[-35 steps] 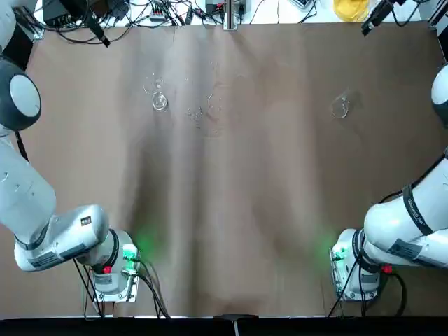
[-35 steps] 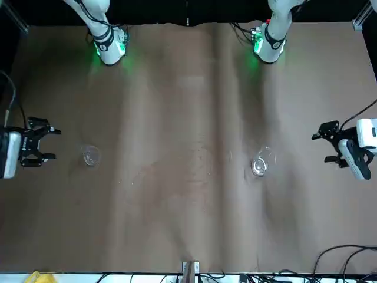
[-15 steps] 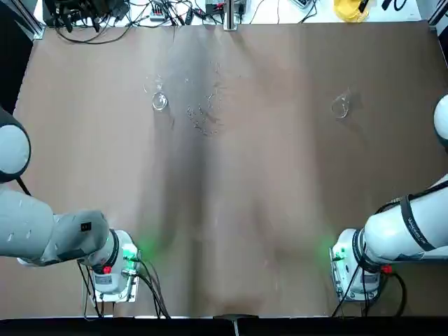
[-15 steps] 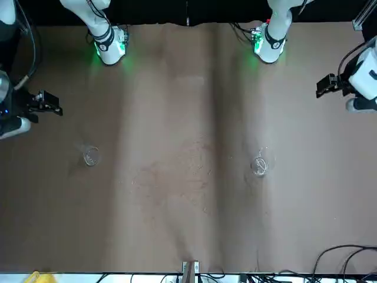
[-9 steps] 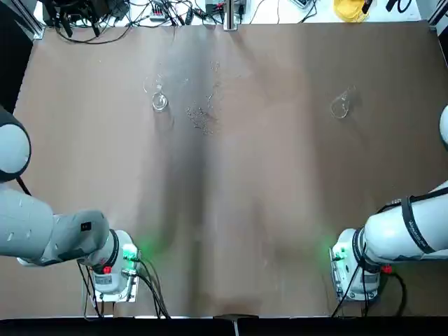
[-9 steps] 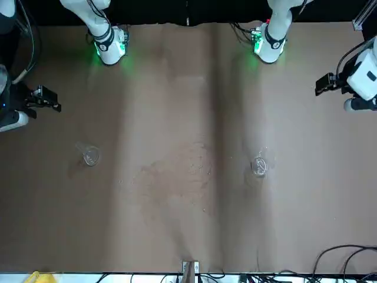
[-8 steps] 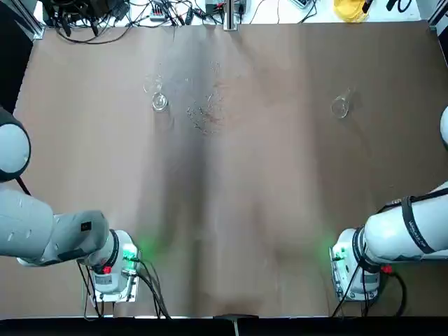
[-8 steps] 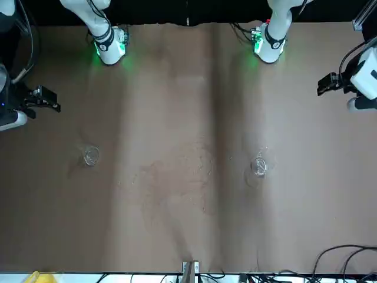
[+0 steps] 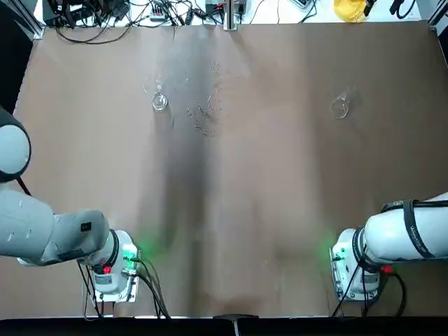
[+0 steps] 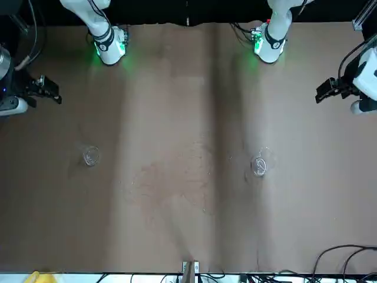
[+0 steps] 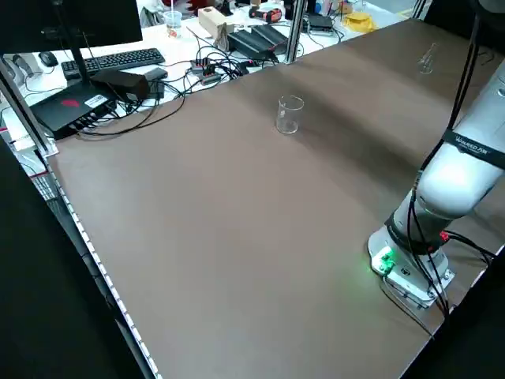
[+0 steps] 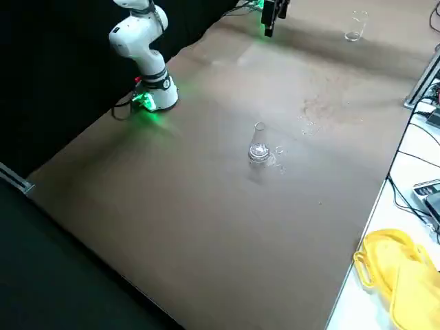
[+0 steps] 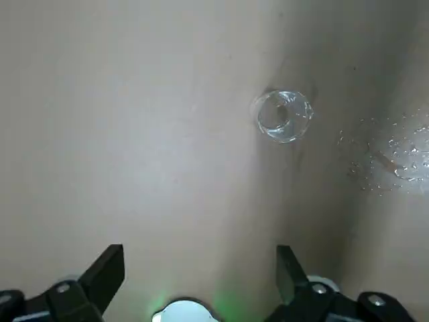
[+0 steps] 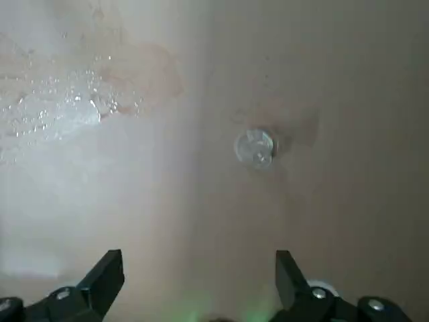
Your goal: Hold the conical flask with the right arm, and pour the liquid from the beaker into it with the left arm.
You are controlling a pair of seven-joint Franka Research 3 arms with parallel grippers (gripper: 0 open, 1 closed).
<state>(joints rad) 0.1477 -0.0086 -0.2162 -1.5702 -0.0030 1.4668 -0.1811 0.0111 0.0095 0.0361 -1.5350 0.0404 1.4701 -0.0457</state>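
The beaker (image 9: 159,101) stands upright at the far left of the brown table (image 9: 266,196); it also shows as a clear beaker (image 10: 259,165) (image 11: 289,114) (image 13: 283,115). Far right stands the conical flask (image 9: 340,107) (image 10: 90,155) (image 12: 259,150) (image 14: 255,147), upright. My left gripper (image 10: 326,92) (image 13: 199,268) hangs high off the table's side, open and empty, well back from the beaker. Opposite, my right gripper (image 10: 52,92) (image 14: 199,268) is open and empty too, well back from the flask. Gripper fingertips show at the top edge of the top view.
A wet patch with droplets (image 9: 203,112) (image 10: 182,174) lies between the two glasses. Cables and electronics (image 9: 140,10) and a yellow object (image 9: 350,8) line the far edge. The arm bases (image 9: 115,269) (image 9: 353,269) glow green at the near edge.
Both grippers have drawn back from beside the glasses' row toward the bases' end and the table's sides. In the last half second they shifted only slightly. Both glasses stayed put.
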